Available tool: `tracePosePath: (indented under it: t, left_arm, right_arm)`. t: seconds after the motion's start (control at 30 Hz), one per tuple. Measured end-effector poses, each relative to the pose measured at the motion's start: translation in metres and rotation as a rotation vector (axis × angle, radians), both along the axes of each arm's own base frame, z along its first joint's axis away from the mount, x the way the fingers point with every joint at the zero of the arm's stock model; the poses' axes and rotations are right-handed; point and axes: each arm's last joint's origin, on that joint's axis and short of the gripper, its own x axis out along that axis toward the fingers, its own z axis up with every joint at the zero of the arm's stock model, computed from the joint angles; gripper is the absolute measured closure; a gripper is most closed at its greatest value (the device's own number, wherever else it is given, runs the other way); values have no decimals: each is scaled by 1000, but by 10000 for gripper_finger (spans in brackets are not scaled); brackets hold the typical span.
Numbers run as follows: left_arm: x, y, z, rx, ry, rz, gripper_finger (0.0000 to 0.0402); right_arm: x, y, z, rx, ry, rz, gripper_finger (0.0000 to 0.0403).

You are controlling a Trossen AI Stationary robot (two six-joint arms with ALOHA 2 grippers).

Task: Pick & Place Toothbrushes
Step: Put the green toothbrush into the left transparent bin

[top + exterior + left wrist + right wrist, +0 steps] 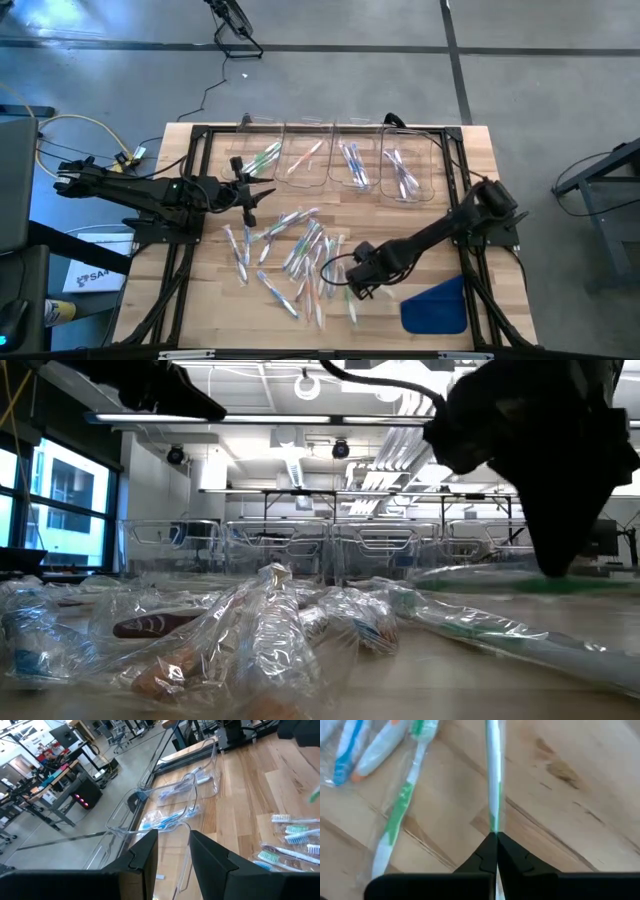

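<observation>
1. We've got a green-and-white toothbrush (pixel 493 785) pinched partway along by our right gripper (pixel 495 838), jaws shut tight on it, down at the near-right edge of the loose pile of toothbrushes (pixel 290 250) on the wooden table (pixel 449 259).
2. Another wrapped green toothbrush (pixel 400 805) lies just beside it, apart from the fingers, so we look clear of a double grab.
3. Four clear bins (pixel 335 160) sit along the far edge, three already holding a few brushes and the second from left just one; the one with green brushes (pixel 262 158) is at the left end.
4. Our left gripper (pixel 262 197) hovers near that bin, jaws partly open, nothing in them.
5. Tip for this step: the grip's thin, so probably lift straight up and slowly so the brush doesn't pivot or drag its neighbours.
6. A blue cloth-like piece (pixel 436 306) lies by the right arm.
</observation>
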Motion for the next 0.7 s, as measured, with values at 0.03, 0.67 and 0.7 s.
tracePosePath:
  t: [0.03, 0.67, 0.7]
  left_arm:
    - [0, 0, 0, 0, -3, 0, 294]
    - [0, 0, 16, -10, -76, 0, 294]
    - [0, 0, 18, -12, -84, -5, 294]
  right_arm:
    - [-3, -1, 3, -5, 9, 4, 402]
    - [-30, -20, 92, -55, -328, 83, 400]
    - [-32, -22, 98, -72, -360, 85, 399]
